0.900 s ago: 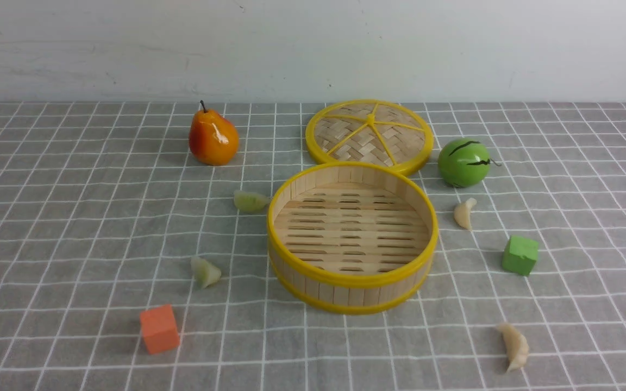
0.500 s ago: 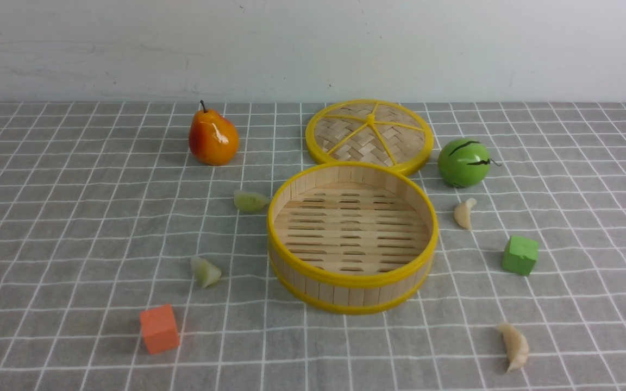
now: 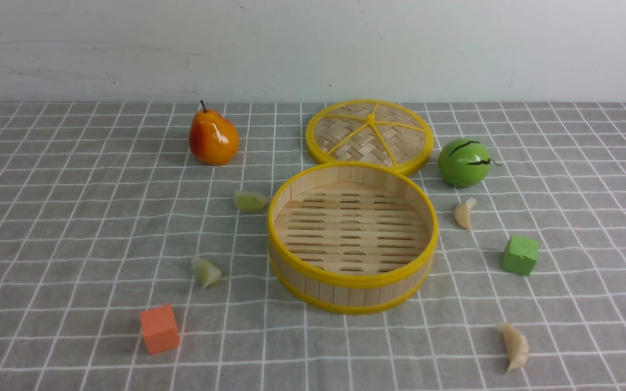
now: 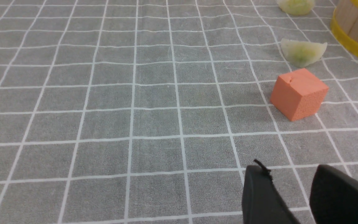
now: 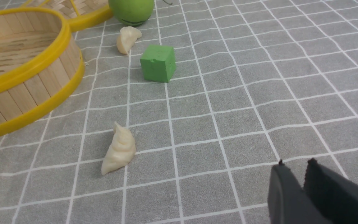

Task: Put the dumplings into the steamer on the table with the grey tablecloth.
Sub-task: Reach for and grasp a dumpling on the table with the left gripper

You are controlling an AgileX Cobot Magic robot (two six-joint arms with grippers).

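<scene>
**A:** What has been altered in the last second?

**B:** Nothing. Every object in the front view is placed exactly as before, and no arm has been brought into that view. The task is therefore judged not yet begun: the steamer (image 3: 352, 288) is seen empty, and all four dumplings are left on the grey tablecloth (image 3: 74, 217).

**A:** How are the fingers held?

**B:** The left gripper (image 4: 291, 170) is held with a clear gap, cloth being visible between the fingers, and nothing is gripped. The right gripper (image 5: 295, 163) is parted by a narrow slit only and nothing is held.

**A:** And the room for moving, near to far?

**B:** Nearest, on the right, the nearest cream dumpling (image 3: 514, 346) is surrounded by bare cloth, so free access is expected. On the left, the orange cube (image 3: 159, 328) is set near the nearer greenish dumpling (image 3: 205, 271), apart from it. Mid-table, the steamer's raised rim must be cleared for any drop. The farther cream dumpling (image 3: 464, 213) is hemmed between the green cube (image 3: 520, 254) and the green toy fruit (image 3: 463, 162). The farther greenish dumpling (image 3: 250, 201) is placed just beside the steamer wall, judged the tightest spot. Behind, the pear (image 3: 213, 138) and the lid (image 3: 370, 134) are found. Whether the lid touches the steamer cannot be told.
</scene>
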